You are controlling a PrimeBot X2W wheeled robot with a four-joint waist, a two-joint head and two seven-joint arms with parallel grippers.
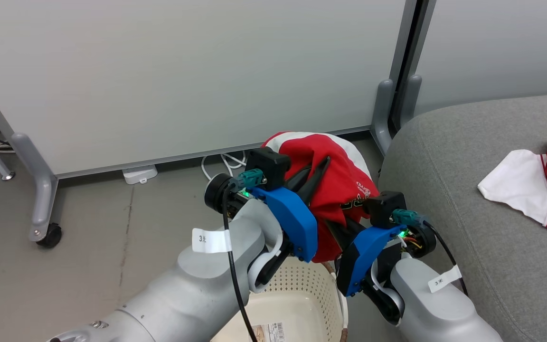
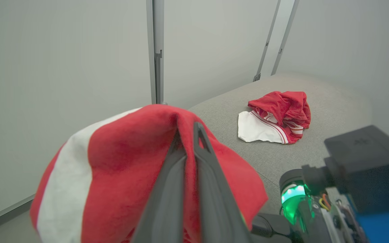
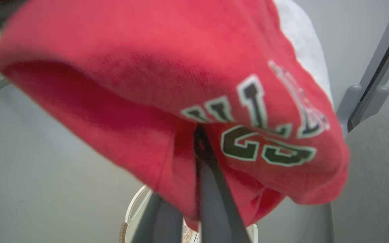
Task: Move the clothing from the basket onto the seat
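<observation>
While the jersey (image 1: 333, 159) hangs above, the basket (image 1: 297, 285) (label (image 1: 271, 331) inside) stands.

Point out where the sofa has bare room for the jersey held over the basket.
Bare: the rounded end of the sofa, between the partition post and the red-and-white garments, plus the front strip nearer the robot than those garments. Crowded: the patch where the garments lie.

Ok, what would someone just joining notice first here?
The red jersey with white panels and black lettering, bunched up and held in the air above the cream basket by both the left gripper and right gripper. Next, the red and white garments lying crumpled on the grey sofa to the robot's right.
</observation>
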